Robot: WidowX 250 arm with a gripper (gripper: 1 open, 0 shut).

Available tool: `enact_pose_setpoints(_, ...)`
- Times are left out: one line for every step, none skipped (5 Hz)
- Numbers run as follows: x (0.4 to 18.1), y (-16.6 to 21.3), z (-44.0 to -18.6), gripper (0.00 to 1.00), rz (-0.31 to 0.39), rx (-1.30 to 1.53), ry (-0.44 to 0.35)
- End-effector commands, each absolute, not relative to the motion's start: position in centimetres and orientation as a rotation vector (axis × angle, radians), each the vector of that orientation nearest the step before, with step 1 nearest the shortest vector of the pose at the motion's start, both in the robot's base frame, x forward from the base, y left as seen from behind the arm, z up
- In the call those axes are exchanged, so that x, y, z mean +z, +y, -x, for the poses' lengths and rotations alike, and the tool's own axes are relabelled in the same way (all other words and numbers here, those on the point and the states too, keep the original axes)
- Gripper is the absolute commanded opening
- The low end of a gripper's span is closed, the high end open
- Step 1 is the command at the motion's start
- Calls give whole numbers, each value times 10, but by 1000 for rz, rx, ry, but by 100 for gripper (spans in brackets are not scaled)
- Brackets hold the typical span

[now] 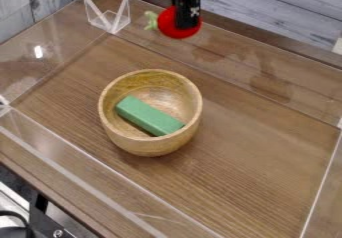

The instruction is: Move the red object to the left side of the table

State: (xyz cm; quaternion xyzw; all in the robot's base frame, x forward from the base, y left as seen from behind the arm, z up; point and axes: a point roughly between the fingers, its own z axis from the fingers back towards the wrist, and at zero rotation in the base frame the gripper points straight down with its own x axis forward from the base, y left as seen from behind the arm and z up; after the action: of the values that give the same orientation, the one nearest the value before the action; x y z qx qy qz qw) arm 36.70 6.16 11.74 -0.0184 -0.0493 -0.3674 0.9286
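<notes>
Carry step: hand [178,18] part-closed around red toy fruit [178,23]. Next: swing left, lower to surface [60,89], release.

Gripper cropped, bowl floor covered

The top edge cuts off most of the dark gripper [185,2], and its fingertips are too dim and small to trace against the red toy fruit [177,24]. The green block [150,115] hides part of the wooden bowl's [185,120] inside. Black cables [16,222] run out of view at lower left.
</notes>
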Motion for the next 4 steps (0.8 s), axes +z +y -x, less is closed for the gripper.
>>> enact_pose_setpoints(145,94,-368,0,-18,-704,-174)
enact_pose_setpoints(140,121,-365,0,-22,-666,-165)
enact_pose_setpoints(123,156,-360,0,-25,-616,-148)
enact_pose_setpoints(107,188,-355,0,-26,-558,-138)
